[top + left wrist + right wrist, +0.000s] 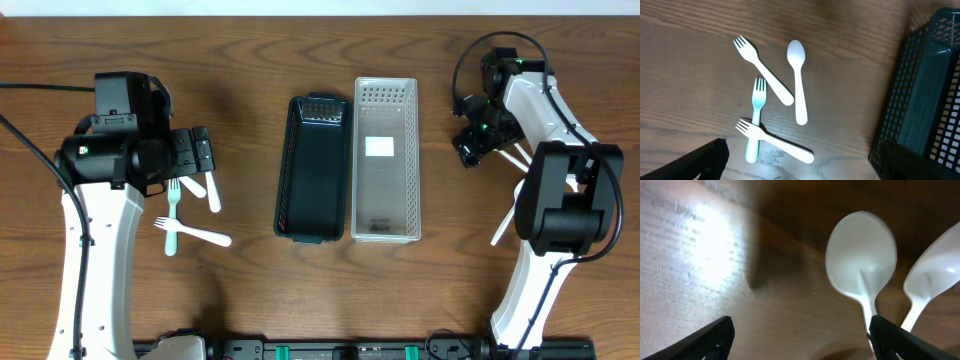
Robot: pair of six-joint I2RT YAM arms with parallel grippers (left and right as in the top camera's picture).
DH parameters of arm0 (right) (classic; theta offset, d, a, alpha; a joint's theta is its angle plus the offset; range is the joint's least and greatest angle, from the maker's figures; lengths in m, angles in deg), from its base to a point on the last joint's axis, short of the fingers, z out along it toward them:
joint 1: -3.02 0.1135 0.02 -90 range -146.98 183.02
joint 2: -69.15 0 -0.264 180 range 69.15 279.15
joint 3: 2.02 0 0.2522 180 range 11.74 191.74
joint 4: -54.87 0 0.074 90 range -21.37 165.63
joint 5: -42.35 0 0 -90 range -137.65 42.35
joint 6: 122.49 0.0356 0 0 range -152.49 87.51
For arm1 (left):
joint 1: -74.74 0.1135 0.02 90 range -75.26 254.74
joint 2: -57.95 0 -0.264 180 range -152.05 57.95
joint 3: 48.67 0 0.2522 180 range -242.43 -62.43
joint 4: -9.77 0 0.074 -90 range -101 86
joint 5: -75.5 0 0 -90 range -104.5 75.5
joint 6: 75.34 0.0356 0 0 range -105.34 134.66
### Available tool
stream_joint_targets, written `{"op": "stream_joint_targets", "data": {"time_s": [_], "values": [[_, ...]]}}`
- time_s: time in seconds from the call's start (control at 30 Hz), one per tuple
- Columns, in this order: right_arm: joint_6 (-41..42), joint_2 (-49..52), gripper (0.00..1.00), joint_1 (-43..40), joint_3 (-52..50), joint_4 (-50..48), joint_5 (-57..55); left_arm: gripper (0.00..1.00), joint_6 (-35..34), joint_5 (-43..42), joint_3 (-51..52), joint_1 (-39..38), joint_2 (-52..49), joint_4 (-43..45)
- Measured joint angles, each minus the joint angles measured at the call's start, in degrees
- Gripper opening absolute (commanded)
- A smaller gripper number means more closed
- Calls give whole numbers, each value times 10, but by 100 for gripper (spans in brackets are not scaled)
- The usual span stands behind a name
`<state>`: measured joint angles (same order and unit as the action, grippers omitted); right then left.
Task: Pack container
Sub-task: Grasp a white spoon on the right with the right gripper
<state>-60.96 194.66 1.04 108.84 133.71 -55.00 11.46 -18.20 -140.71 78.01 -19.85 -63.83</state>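
A dark mesh basket (315, 170) and a clear perforated basket (385, 160) lie side by side mid-table. My left gripper (195, 155) is open and empty, above a cluster of utensils. In the left wrist view (800, 167) these are two white forks (765, 75) (777, 142), a mint fork (756, 112) and a white spoon (798, 82). My right gripper (475, 135) is open and empty, low over the table (802, 345), with two white spoons (862, 255) (935, 275) just ahead of its fingers.
The dark basket's corner (925, 100) shows at the right of the left wrist view. More white utensil handles (503, 222) lie by the right gripper. Both baskets hold no utensils; the clear one has a white label (379, 147).
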Motion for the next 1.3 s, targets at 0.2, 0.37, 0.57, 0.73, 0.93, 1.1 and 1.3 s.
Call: {"op": "stream_joint_targets", "data": {"time_s": [0.2,0.37,0.57,0.73,0.93,1.1,1.3], "values": [[-2,0,91,-13,0,-18,1,98,0,0,0,0,0,0],[-4,0,91,-38,0,-18,3,98,0,0,0,0,0,0],[-4,0,92,-53,0,-18,18,98,0,0,0,0,0,0],[-8,0,91,-53,0,-18,31,98,0,0,0,0,0,0],[-9,19,90,-53,-1,-19,38,98,0,0,0,0,0,0],[-9,31,87,-53,-2,-18,38,98,0,0,0,0,0,0],[-7,31,63,-53,-2,-14,38,98,0,0,0,0,0,0]]}}
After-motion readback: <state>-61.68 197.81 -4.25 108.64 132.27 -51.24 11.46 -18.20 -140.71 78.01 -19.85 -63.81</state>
